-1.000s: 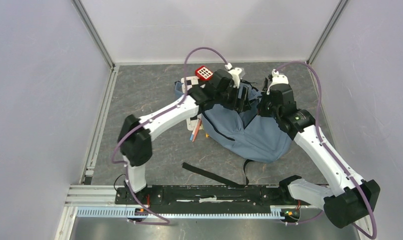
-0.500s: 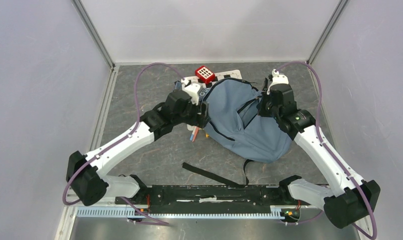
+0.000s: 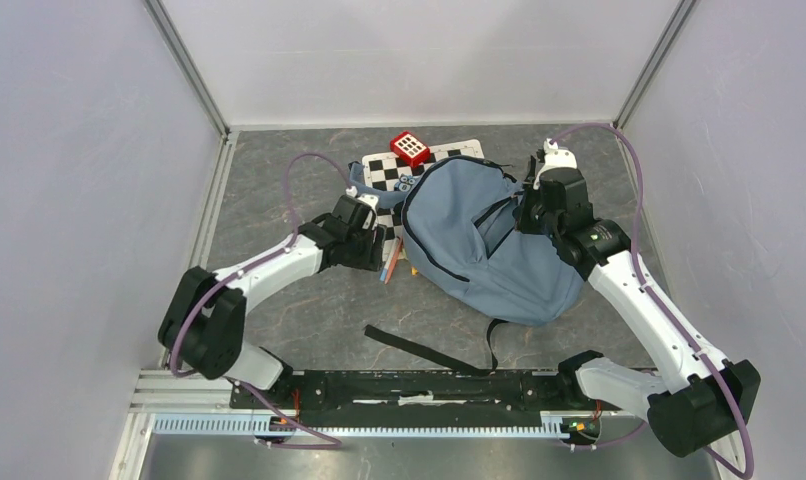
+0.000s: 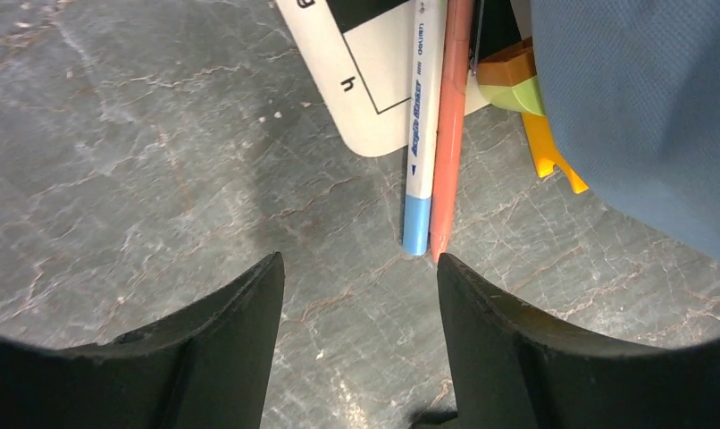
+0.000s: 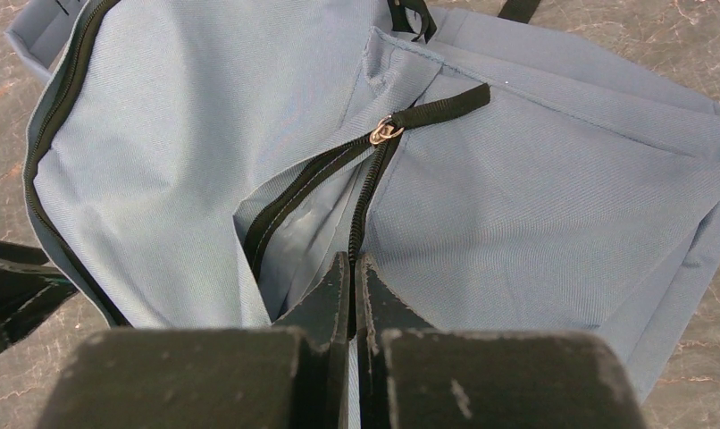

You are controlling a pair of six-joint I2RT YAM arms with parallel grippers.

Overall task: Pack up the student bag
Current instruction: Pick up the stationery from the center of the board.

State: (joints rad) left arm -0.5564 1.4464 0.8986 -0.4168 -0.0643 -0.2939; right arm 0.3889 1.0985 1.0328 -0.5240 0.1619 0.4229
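Both jaws of your left gripper (image 4: 358, 268) stand spread near the white blue-capped marker (image 4: 418, 116); your right gripper's (image 5: 355, 268) press together at the zip (image 5: 374, 170) of the soft blue-grey fabric backpack (image 3: 489, 250) lying between your arms. Limp cloth, likely: pinch a seam.

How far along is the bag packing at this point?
Done: the student bag has a pocket unzipped, its edge pinched by the shut right gripper. In hand: nothing; the open left gripper hovers by two pens. Left: pens, checkerboard, red block lie outside.
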